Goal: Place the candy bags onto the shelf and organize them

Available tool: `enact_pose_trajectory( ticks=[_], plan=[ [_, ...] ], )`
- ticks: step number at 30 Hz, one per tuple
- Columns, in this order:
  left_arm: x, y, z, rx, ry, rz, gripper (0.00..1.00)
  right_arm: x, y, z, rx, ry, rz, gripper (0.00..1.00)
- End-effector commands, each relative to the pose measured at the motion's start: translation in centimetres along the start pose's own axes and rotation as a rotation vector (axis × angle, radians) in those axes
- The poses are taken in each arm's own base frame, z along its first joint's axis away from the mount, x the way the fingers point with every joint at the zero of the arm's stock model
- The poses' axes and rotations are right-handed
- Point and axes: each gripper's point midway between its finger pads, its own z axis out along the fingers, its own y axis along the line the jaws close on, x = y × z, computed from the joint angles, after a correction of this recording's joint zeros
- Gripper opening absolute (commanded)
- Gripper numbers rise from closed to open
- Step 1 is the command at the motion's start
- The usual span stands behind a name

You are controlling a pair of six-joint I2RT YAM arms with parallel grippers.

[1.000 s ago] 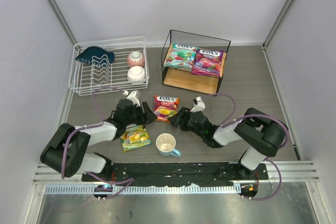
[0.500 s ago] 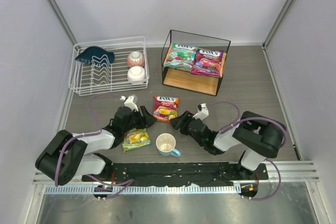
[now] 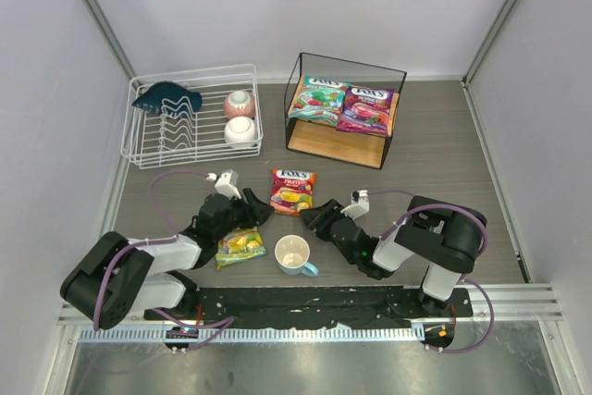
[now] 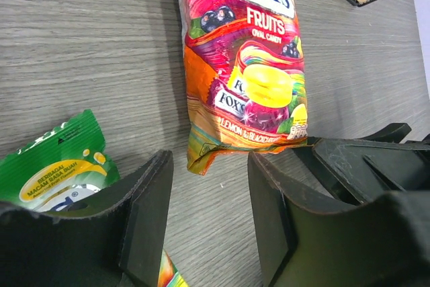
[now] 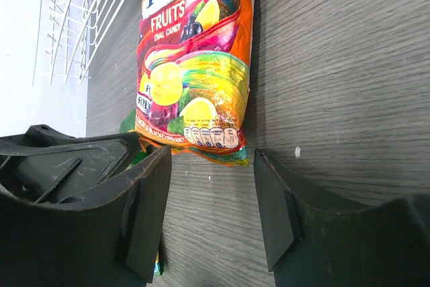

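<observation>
The orange-red candy bag [image 3: 293, 190] lies flat on the table; it also shows in the left wrist view [image 4: 245, 65] and the right wrist view [image 5: 195, 65]. My left gripper [image 3: 260, 213] [image 4: 209, 166] and right gripper [image 3: 310, 218] [image 5: 211, 159] are both open and empty, low over the table, just short of that bag's near edge. They face each other closely. The yellow-green bag [image 3: 240, 245] [image 4: 54, 173] lies beside the left gripper. The teal-green bag [image 3: 316, 99] and purple bag [image 3: 366, 108] lie side by side on the top of the shelf [image 3: 328, 143].
A light blue mug [image 3: 294, 254] stands just near of both grippers. A white wire dish rack [image 3: 192, 116] with two bowls and a dark teal item stands at the back left. Grey walls close in on both sides.
Both grippers' fingertips have stayed nearly where they were, and still sit just short of the orange-red bag. The bags have not moved.
</observation>
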Motion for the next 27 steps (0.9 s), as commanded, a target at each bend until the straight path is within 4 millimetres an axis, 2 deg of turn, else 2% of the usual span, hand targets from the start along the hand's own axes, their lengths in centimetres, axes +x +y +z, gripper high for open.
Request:
enact_pose_trajectory(
  ticks=[1,11,27],
  plan=[
    [-1.2,-1.6,0.4,0.058,-0.056,0.001,0.52,0.2,-2.7,-0.4,0.079,-0.012,-0.041,0.58],
    [-0.2,-1.6,0.8,0.057,-0.039,-0.001,0.47,0.1,-3.0,-0.5,0.084,-0.012,-0.044,0.58],
    [-1.0,-1.2,1.4,0.026,-0.118,-0.012,0.45,0.8,-2.9,-0.3,0.075,0.010,-0.045,0.56]
  ],
)
